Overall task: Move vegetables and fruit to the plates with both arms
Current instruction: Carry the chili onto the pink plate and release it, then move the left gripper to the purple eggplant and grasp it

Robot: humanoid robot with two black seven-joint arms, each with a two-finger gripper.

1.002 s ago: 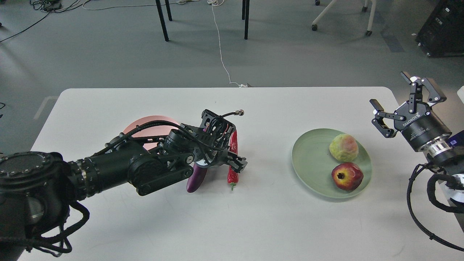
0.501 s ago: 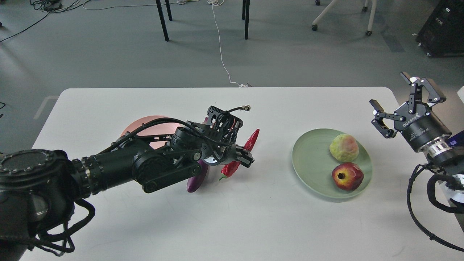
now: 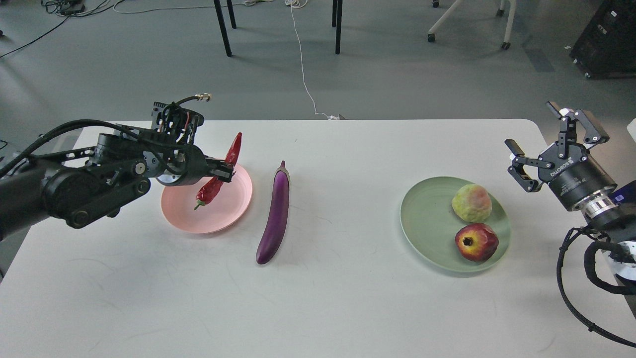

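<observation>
My left gripper (image 3: pixel 222 173) is shut on the red chili pepper (image 3: pixel 218 174) and holds it tilted above the pale pink plate (image 3: pixel 218 214). The purple eggplant (image 3: pixel 275 214) lies on the table just right of that plate. The pale green plate (image 3: pixel 427 219) at the right holds the yellow-green fruit (image 3: pixel 471 203) and the pomegranate (image 3: pixel 476 242). My right gripper (image 3: pixel 554 136) is open and empty, raised past the table's right edge, right of the green plate.
The white table (image 3: pixel 348 298) has its far edge just behind my left gripper. Chair and table legs (image 3: pixel 222 27) and a white cable (image 3: pixel 303 74) are on the floor beyond. A black cable loop (image 3: pixel 576 278) hangs off my right arm.
My left gripper lifted the chili off the table and carried it left, from beside the eggplant to above the pink plate, uncovering the eggplant. The right arm has barely moved.
</observation>
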